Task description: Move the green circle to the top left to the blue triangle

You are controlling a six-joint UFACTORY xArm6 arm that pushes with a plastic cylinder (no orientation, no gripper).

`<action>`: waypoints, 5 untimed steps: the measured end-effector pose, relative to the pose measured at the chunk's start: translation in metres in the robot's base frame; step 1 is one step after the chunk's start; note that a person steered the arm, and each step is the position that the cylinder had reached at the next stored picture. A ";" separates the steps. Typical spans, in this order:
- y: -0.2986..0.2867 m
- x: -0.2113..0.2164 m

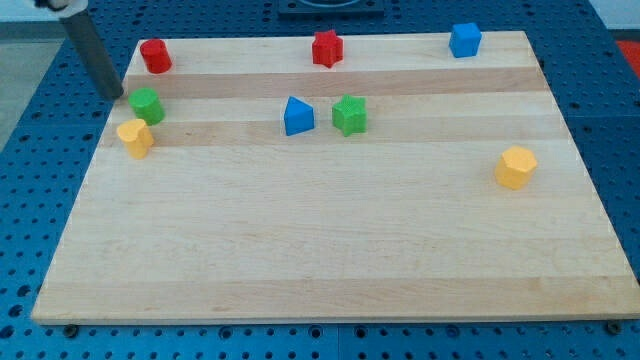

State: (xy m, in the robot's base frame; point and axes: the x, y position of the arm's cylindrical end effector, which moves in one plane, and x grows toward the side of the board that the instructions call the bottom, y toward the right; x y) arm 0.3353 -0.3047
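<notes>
The green circle [147,105] lies near the board's left edge, in the upper part of the view. The blue triangle [298,116] lies near the board's top middle, well to the right of the green circle. My tip [117,95] stands just left of and slightly above the green circle, close to it; I cannot tell whether it touches. The dark rod slants up to the view's top left.
A yellow block [135,137] lies just below the green circle. A red circle [155,56] is at the top left, a red star [327,48] at top middle, a blue cube [465,40] at top right. A green star [350,115] sits right of the blue triangle. A yellow hexagon [516,167] is at right.
</notes>
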 end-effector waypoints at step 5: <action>0.024 0.013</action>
State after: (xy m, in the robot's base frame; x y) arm 0.3481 -0.2810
